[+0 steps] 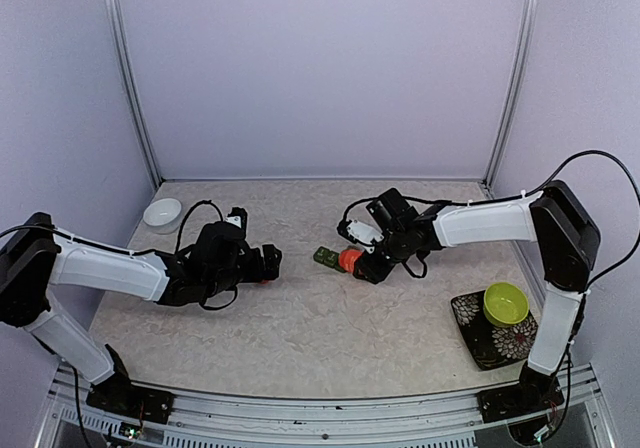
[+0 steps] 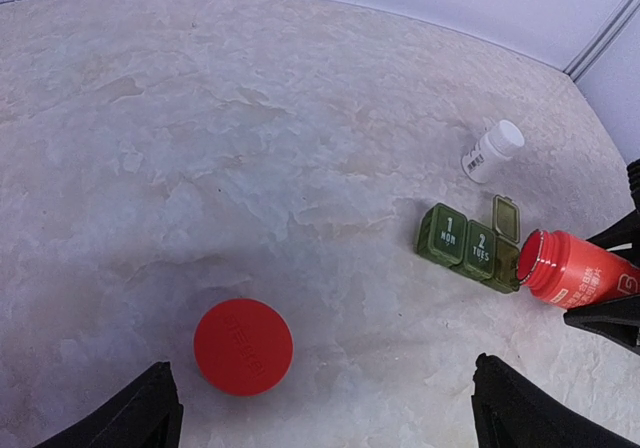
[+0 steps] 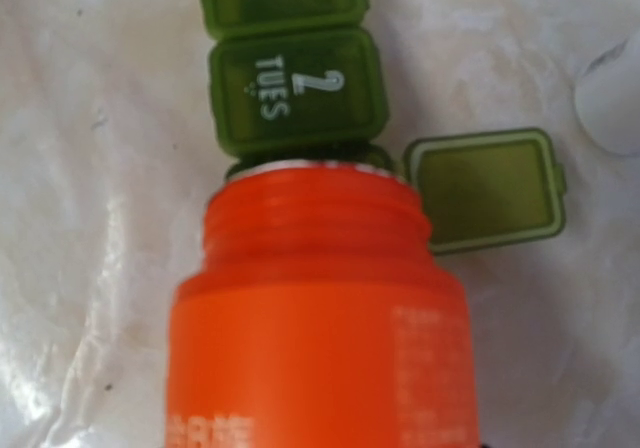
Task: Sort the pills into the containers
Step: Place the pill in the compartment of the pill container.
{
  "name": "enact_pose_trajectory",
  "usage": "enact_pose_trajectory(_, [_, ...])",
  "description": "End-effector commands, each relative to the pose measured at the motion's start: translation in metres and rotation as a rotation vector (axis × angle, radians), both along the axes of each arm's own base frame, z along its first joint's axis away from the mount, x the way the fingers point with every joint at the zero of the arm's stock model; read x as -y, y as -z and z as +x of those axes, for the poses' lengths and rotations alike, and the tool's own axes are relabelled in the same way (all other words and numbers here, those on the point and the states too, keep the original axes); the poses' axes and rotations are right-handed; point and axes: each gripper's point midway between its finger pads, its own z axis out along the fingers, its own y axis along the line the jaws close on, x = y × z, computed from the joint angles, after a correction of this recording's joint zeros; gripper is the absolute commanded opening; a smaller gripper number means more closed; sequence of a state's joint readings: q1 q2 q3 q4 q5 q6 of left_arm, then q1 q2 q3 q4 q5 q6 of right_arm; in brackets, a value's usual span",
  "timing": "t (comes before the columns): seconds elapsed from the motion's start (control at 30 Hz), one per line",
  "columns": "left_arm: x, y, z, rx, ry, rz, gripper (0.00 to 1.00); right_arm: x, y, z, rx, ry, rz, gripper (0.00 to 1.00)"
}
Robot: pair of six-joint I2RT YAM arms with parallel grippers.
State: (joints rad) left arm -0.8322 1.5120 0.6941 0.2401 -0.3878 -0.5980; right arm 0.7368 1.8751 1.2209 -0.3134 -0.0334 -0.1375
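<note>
The dark green pill box [image 2: 462, 240] lies on the table, its two near lids, marked MON and TUES, shut and its third lid [image 2: 506, 218] flipped open. My right gripper [image 1: 362, 264] is shut on the uncapped red-orange bottle [image 3: 320, 328], held tilted with its mouth over the open third compartment; the pill box [image 3: 295, 93] and open lid [image 3: 487, 188] show beyond it. The fingers are hidden behind the bottle. My left gripper [image 2: 330, 418] is open and empty, hovering over the bottle's red cap [image 2: 243, 346], which lies flat on the table. No pills are visible.
A small white bottle [image 2: 492, 151] lies behind the pill box. A white bowl [image 1: 162, 213] sits at the back left. A lime-green bowl [image 1: 505, 303] rests on a dark patterned tray [image 1: 470, 318] at the front right.
</note>
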Motion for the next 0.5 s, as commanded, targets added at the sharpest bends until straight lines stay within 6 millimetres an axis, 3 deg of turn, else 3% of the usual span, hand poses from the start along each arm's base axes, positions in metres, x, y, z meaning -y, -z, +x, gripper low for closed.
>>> enact_pose_trajectory(0.0, [0.0039,-0.0042,-0.0011,0.012,0.011,-0.021,0.99,-0.0065,-0.0013,0.0015,0.001,-0.010,-0.009,0.24])
enact_pose_trajectory(0.47, [0.0042,-0.0034,-0.0002,0.011,0.012,-0.018,0.99,-0.0051,-0.0034,0.0020,-0.016,-0.017,-0.052,0.26])
